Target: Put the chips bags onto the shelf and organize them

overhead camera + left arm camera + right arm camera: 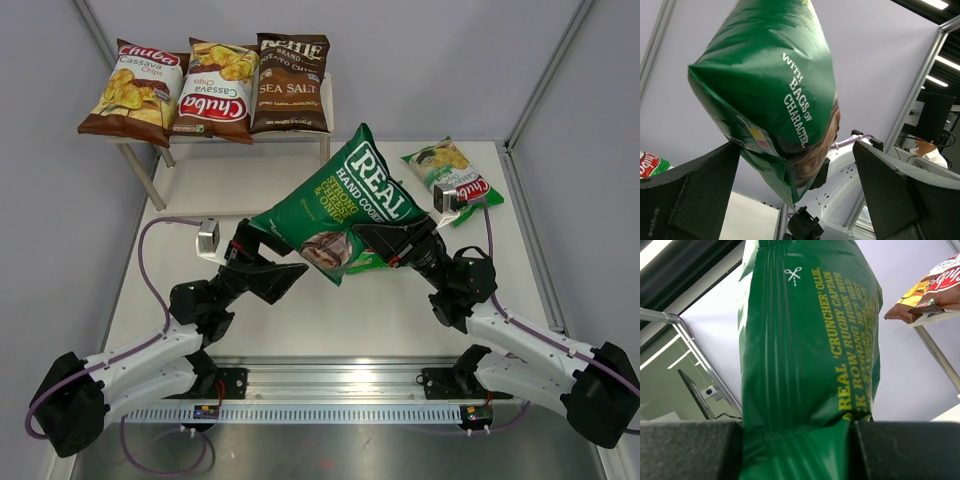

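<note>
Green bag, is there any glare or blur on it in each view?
Top external: green bag evenly lit, print sharp. Left wrist: soft sheen on its creases, lettering readable. Right wrist: lettering crisp, near fingers dark and soft.

I work in robotics lab test cell: my arm bases point(220, 383) bolted to aluminium rail point(340, 385) at edge of white table point(330, 310), plain pale wall panels point(430, 60), metal frame posts point(545, 75). Beyond frame: strip lights point(935, 4), monitor point(935, 117), person point(930, 150).

A white table point(340, 318) between grey walls point(450, 60).
</note>
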Controlling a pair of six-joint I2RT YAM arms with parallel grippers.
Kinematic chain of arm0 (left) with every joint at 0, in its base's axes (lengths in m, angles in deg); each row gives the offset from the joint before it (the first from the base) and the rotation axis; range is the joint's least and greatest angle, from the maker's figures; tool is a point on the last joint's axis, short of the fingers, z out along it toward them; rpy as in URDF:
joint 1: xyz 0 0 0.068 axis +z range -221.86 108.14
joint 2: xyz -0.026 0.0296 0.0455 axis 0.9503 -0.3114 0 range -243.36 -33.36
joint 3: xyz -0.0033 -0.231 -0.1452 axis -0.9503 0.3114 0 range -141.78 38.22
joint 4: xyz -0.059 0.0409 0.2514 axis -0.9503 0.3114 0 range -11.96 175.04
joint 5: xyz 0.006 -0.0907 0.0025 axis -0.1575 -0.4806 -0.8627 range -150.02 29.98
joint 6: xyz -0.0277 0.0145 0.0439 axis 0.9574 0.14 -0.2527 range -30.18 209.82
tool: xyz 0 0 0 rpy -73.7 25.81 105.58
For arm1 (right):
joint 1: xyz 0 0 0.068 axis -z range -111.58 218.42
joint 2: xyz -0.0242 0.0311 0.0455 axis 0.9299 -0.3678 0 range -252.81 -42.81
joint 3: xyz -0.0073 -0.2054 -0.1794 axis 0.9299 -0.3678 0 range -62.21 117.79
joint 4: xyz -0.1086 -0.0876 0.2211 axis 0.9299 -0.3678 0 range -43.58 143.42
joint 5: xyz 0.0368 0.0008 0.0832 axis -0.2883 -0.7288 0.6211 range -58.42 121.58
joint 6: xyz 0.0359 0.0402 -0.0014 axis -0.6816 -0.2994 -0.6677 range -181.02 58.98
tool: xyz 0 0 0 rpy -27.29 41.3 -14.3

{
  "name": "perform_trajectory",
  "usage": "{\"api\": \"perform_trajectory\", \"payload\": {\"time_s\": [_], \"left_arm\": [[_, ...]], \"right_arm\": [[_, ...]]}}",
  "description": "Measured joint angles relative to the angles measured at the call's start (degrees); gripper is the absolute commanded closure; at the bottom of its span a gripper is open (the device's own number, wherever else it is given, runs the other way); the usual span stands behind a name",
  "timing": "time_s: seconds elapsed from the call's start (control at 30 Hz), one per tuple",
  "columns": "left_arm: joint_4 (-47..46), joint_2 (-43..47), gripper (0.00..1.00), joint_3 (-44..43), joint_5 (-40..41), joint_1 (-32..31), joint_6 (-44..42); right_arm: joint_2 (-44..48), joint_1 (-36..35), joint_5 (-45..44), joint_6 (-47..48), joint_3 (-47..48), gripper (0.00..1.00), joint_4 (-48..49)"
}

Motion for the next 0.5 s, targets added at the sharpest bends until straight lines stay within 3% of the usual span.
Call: {"api": "perform_trajectory", "payload": {"time_s": [0.1, 0.2, 0.23, 0.33, 0.4, 0.47, 0.5], "left_arm": [[-0.2, -1.5, 0.01, -0.3, 1.6, -0.6, -0.4], [0.0, -2.1, 0.09, -0.6, 3.3, -1.0, -0.8], [0.1, -2.1, 0.21, -0.7, 3.6, -1.1, -0.9], [0.3, -2.1, 0.3, -0.7, 4.9, -1.1, -1.5], [0.2, -2.1, 0.46, -0.7, 5.2, -1.2, -1.7], [0.2, -2.1, 0.55, -0.6, 5.5, -1.2, -2.1], [0.2, -2.0, 0.57, -0.5, 5.6, -1.2, -2.2]], "right_arm": [[-1.0, 0.0, 0.0, -0.9, 0.0, 0.79, 1.6], [-2.1, -0.1, 0.7, -2.5, -0.2, 0.8, 2.0], [-2.3, -0.1, 0.9, -2.9, -0.3, 0.8, 2.0], [-2.6, -0.1, 0.7, -4.3, -1.0, 0.8, 2.8], [-2.6, -0.1, 0.5, -4.7, -1.5, 0.79, 3.4], [-2.6, -0.1, 0.1, -4.8, -1.9, 0.77, 3.4], [-2.6, -0.1, 0.0, -4.8, -2.0, 0.65, 3.3]]}}
